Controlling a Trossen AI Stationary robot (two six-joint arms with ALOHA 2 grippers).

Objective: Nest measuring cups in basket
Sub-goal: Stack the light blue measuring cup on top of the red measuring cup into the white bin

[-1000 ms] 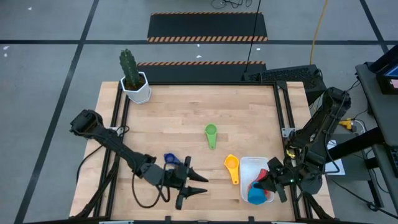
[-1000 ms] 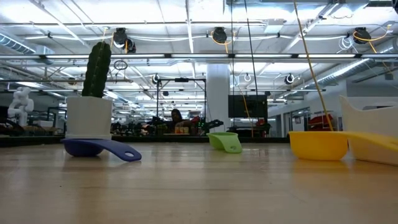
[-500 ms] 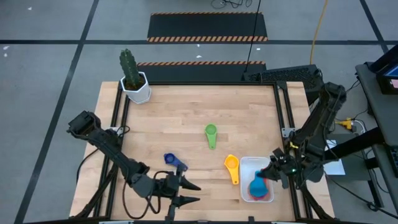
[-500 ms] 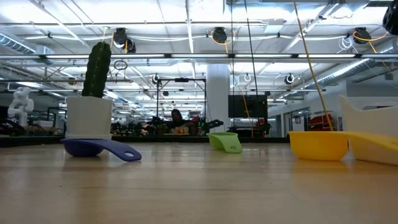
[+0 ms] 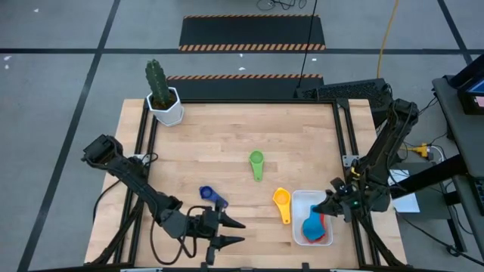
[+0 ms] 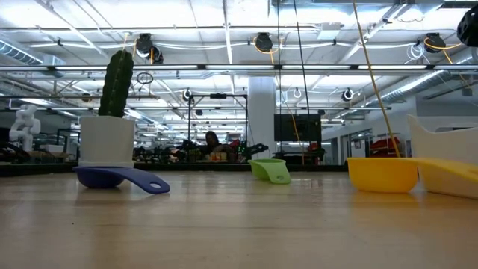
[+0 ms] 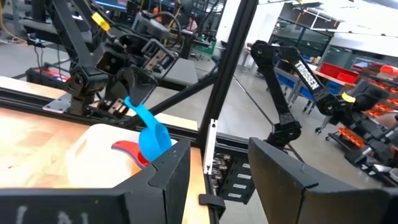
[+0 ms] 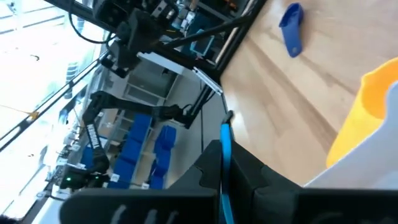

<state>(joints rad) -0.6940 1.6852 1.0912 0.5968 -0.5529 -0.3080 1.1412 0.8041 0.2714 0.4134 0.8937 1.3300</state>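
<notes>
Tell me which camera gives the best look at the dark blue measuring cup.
The low view: the dark blue cup lies close and side-on in front of the cactus pot, bowl and handle clear. The high view shows it small, near the left gripper. The right wrist view shows it from afar; the left wrist view misses it.

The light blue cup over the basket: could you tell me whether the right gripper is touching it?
Touching. In the left wrist view the right gripper clamps the light blue cup by its handle above the basket.

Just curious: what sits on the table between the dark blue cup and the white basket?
In the high view, the yellow measuring cup lies between the dark blue cup and the white basket, right beside the basket's edge; the rest is bare wood.
</notes>
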